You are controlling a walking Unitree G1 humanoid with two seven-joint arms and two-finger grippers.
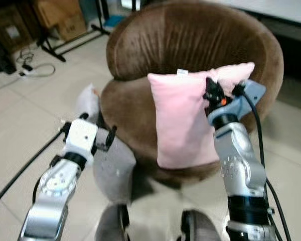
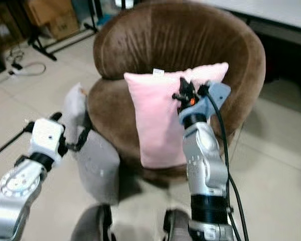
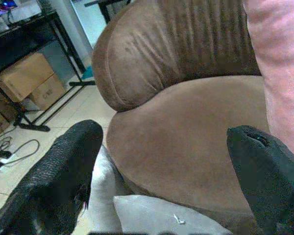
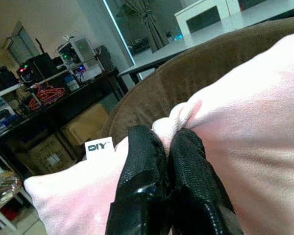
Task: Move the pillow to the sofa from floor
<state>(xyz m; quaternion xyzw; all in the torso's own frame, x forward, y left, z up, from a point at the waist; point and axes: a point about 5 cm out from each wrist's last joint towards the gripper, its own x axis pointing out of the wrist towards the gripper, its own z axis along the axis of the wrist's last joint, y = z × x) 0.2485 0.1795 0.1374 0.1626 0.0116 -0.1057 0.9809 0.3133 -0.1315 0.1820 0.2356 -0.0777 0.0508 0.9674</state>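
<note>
Grey cushion (image 1: pixel 113 168) on the tiled floor (image 1: pixel 20 145), lower centre — cardboard boxes (image 1: pixel 65 17) upper left, a black stand's legs (image 1: pixel 52 50) beside them, cables (image 1: pixel 32 68) trailing along the left edge.

Pink pillow (image 1: pixel 183 118) with white tag, held upright by its pinched top edge, over brown round sofa (image 1: pixel 190 45)

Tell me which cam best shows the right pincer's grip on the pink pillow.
Right wrist view: the right pincer is shut on a bunched fold at the top edge of the pink pillow, seen close up. Both eye views show the whole pillow hanging in front of the brown sofa, with the grip small. Left wrist view catches just a pillow edge.
</note>
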